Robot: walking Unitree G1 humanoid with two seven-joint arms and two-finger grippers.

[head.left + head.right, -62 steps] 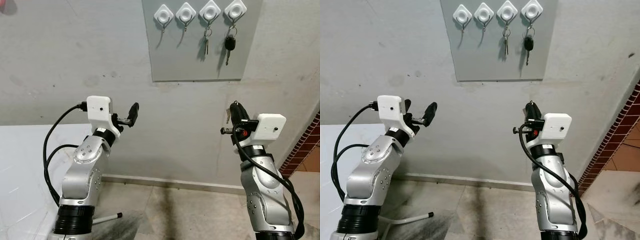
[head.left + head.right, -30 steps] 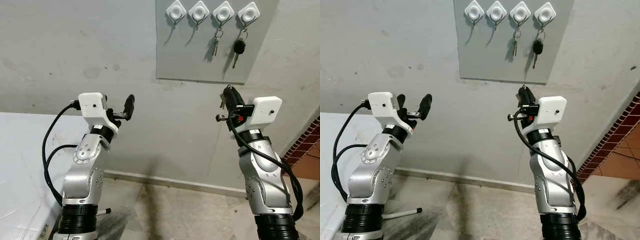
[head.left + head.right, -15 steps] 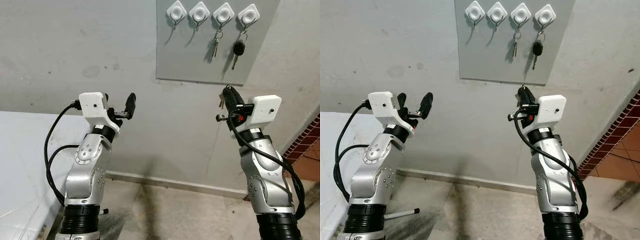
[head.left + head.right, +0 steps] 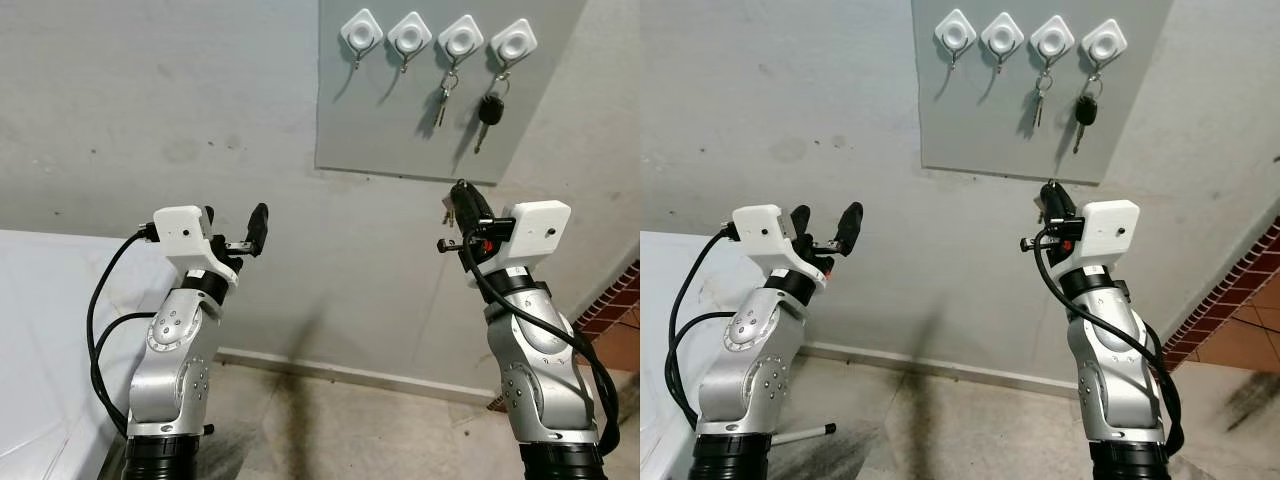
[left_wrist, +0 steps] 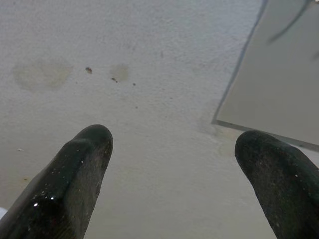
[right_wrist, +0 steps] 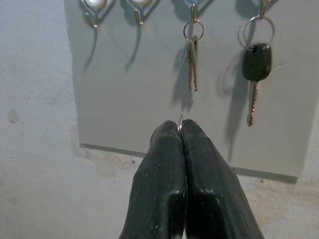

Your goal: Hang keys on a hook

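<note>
Carrying the keys (image 4: 449,212) toward the wall is the step in hand: the right gripper (image 6: 180,130) is clenched on them, a sliver of key ring (image 6: 180,122) poking out between its pressed-together fingertips, and it stands raised just below the grey hook board (image 4: 400,130) — near it, but not yet at any hook. Of the four white hooks, the two on the robot's left (image 4: 361,32) (image 4: 409,36) are bare; the third carries a small silver key (image 4: 442,104) and the fourth a black-headed key (image 4: 489,110). The left gripper (image 5: 172,164) is released, fingers spread wide, pointing at bare wall well to the left of the board. Next, I judge, the right arm must rise and reach toward a bare hook — then bring the exposed ring over its upturned tip before letting go.
</note>
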